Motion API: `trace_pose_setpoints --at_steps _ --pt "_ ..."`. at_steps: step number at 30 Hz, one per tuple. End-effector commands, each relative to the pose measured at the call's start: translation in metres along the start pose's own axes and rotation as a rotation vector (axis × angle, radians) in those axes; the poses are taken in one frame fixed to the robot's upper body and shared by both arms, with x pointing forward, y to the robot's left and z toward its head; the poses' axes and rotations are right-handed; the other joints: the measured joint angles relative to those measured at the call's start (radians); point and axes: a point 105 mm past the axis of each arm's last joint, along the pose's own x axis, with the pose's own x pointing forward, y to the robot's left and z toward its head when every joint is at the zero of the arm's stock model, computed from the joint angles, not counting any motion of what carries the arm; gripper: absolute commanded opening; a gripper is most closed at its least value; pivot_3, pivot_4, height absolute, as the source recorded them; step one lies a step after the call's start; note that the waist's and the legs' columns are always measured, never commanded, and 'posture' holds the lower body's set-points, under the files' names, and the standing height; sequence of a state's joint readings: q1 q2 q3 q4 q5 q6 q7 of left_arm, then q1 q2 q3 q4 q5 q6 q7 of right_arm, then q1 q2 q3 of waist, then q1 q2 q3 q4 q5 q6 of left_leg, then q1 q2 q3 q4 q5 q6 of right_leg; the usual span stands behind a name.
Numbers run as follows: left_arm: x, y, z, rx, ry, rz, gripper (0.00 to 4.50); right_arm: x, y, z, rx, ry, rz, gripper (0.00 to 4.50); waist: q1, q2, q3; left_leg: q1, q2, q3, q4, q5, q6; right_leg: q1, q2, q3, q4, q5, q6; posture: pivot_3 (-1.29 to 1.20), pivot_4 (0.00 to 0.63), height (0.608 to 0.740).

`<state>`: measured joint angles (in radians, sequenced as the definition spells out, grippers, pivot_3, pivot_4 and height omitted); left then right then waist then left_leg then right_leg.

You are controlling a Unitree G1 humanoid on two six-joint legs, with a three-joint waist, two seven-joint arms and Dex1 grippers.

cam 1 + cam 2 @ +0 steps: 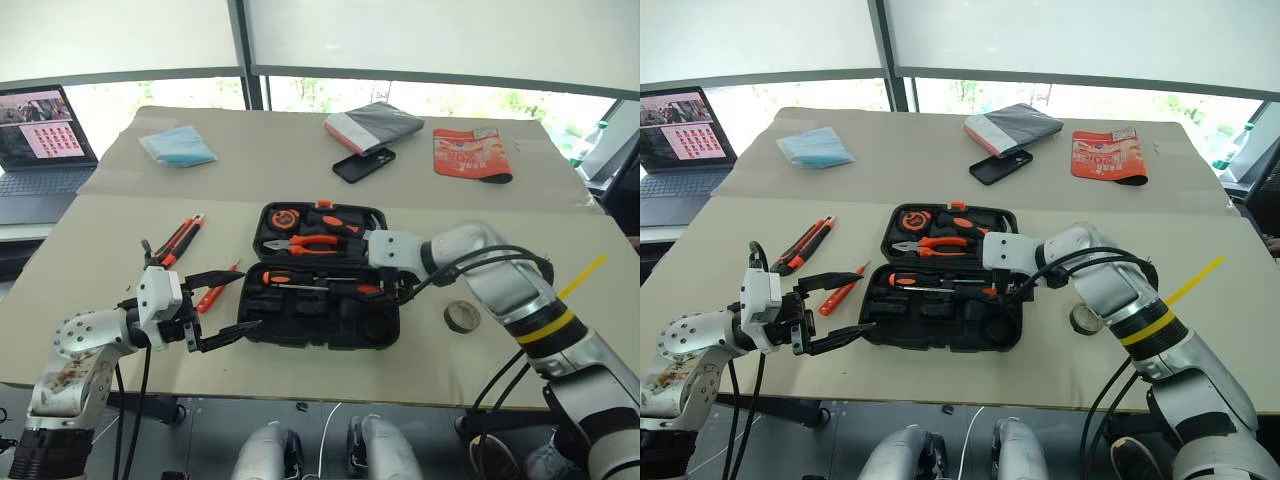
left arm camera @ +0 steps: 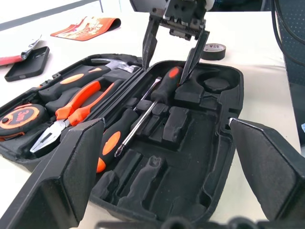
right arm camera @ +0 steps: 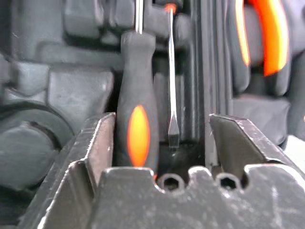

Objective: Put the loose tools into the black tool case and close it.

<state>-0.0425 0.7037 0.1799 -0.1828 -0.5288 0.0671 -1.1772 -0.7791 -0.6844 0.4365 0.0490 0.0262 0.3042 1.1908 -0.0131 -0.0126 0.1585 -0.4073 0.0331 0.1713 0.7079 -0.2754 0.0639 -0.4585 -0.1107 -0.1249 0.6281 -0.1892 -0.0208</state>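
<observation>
The black tool case (image 1: 300, 318) lies open mid-table. A black-and-orange screwdriver (image 2: 167, 86) rests in a slot of its near half, and a second one (image 2: 114, 138) lies beside it. My right gripper (image 2: 172, 57) hangs open over the first one's handle (image 3: 136, 129), a finger on either side. My left gripper (image 1: 248, 298) is open and empty at the case's left end. On the table left of the case lie the utility knife (image 1: 180, 238) and the slim orange screwdriver (image 1: 215, 292). The black tape roll (image 1: 461, 317) sits to the case's right.
Pliers (image 1: 315, 242), a tape measure (image 1: 285, 217) and a hammer fill the case's far half. Farther back are a black phone (image 1: 363, 164), a grey pouch (image 1: 373, 126), an orange packet (image 1: 470, 153) and a blue cloth (image 1: 177, 146). A laptop (image 1: 40, 140) stands far left.
</observation>
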Motion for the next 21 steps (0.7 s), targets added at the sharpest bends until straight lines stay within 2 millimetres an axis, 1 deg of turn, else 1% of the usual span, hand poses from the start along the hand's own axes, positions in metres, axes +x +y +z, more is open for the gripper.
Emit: trace_pose_setpoints --at_steps 1,2,3,4,5,6,7,9,11,12,13,17,19,21 --pt "0.0 0.001 0.004 0.032 -0.013 0.018 4.5 -0.018 -0.005 0.015 -0.049 -0.143 0.028 3.52 0.0 0.0 0.0 0.0 0.0 0.0 0.0 0.0 0.0 0.0 0.0 0.0 0.0 0.0 0.0 0.0 0.15 0.74" --pt "0.0 0.001 0.004 0.032 -0.013 0.023 4.5 -0.019 -0.004 0.019 -0.032 -0.191 0.039 3.52 0.0 0.0 0.0 0.0 0.0 0.0 0.0 0.0 0.001 0.0 0.001 0.0 0.0 0.0 0.0 0.0 0.15 0.74" --pt "0.0 0.001 0.003 0.031 -0.014 0.028 4.5 -0.019 -0.006 0.024 -0.024 -0.248 0.03 3.01 0.0 0.0 0.0 0.0 0.0 0.0 0.0 0.0 0.001 0.0 0.001 0.0 0.0 0.0 0.0 0.0 0.15 0.74" --pt "0.0 0.001 0.003 0.03 -0.014 0.033 4.5 -0.015 -0.006 0.028 -0.007 -0.288 0.022 2.86 0.0 0.0 0.0 0.0 0.0 0.0 0.0 0.0 0.001 0.0 0.001 0.0 0.0 0.0 0.0 0.0 0.15 0.74" --pt "0.0 0.001 0.003 0.029 -0.013 0.037 4.5 -0.012 -0.006 0.03 0.002 -0.317 0.021 2.43 -0.002 0.0 0.0 0.0 0.0 0.0 0.0 0.001 0.001 0.001 0.001 0.0 0.0 0.0 0.0 0.0 0.15 0.74" --pt "0.0 0.001 0.003 0.029 -0.013 0.039 4.5 -0.009 -0.006 0.032 0.008 -0.336 0.012 2.12 -0.003 0.0 0.0 0.001 0.0 0.0 0.0 0.001 0.001 0.001 0.001 0.0 0.0 0.0 -0.001 0.0 0.15 0.74" --pt "0.0 0.001 0.002 0.028 -0.012 0.041 4.5 -0.003 -0.007 0.031 0.022 -0.345 -0.005 1.75 -0.003 0.0 0.0 0.001 0.0 0.0 0.0 0.001 0.001 0.001 0.001 0.0 0.001 0.0 -0.001 0.0 0.15 0.74" --pt "0.0 0.0 0.002 0.027 -0.011 0.047 4.5 0.009 -0.004 0.027 0.037 -0.337 -0.009 1.12 -0.002 0.0 0.0 0.001 0.001 0.0 0.0 0.001 0.0 0.001 0.001 0.0 0.001 0.0 -0.001 0.0 0.15 0.74" --pt "0.0 0.001 0.003 0.028 -0.01 0.053 4.5 0.019 -0.001 0.021 0.048 -0.316 -0.008 0.4 -0.001 0.0 0.0 0.001 0.0 0.0 0.0 0.001 0.0 0.001 0.001 0.0 0.001 0.0 -0.001 0.0 0.15 0.74" --pt "0.0 0.001 0.004 0.03 -0.01 0.056 4.5 0.022 0.0 0.016 0.054 -0.3 -0.013 0.18 0.001 0.0 0.0 0.001 0.0 0.0 0.0 0.001 0.0 0.001 0.001 0.0 0.001 0.0 -0.001 0.0 0.15 0.74" --pt "0.001 0.002 0.005 0.032 -0.01 0.059 4.5 0.026 0.0 0.012 0.058 -0.284 -0.02 0.06 0.002 0.0 0.0 0.0 0.0 0.0 0.0 0.001 0.0 0.0 0.0 0.0 0.001 0.0 -0.001 0.0 0.15 0.74" --pt "0.002 0.003 0.008 0.038 -0.01 0.068 4.5 0.037 0.001 -0.002 0.097 -0.242 -0.028 0.06 0.0 0.0 0.0 0.0 0.0 0.0 0.0 0.001 0.0 0.0 0.0 0.0 0.001 0.0 -0.001 0.0 0.15 0.74" --pt "0.003 0.003 0.01 0.04 -0.007 0.071 4.5 0.042 0.006 -0.014 0.099 -0.195 -0.004 0.06 -0.001 0.0 0.0 0.001 0.0 0.0 0.0 0.001 -0.001 0.001 0.0 0.001 0.001 0.0 -0.001 0.0 0.15 0.74" --pt "0.003 0.004 0.01 0.047 0.005 0.08 4.5 0.046 0.01 -0.02 0.102 -0.174 0.013 0.06 -0.001 0.0 0.0 0.002 0.0 0.0 -0.001 0.001 -0.001 0.001 0.001 0.001 0.001 0.0 -0.001 0.0 0.15 0.74"
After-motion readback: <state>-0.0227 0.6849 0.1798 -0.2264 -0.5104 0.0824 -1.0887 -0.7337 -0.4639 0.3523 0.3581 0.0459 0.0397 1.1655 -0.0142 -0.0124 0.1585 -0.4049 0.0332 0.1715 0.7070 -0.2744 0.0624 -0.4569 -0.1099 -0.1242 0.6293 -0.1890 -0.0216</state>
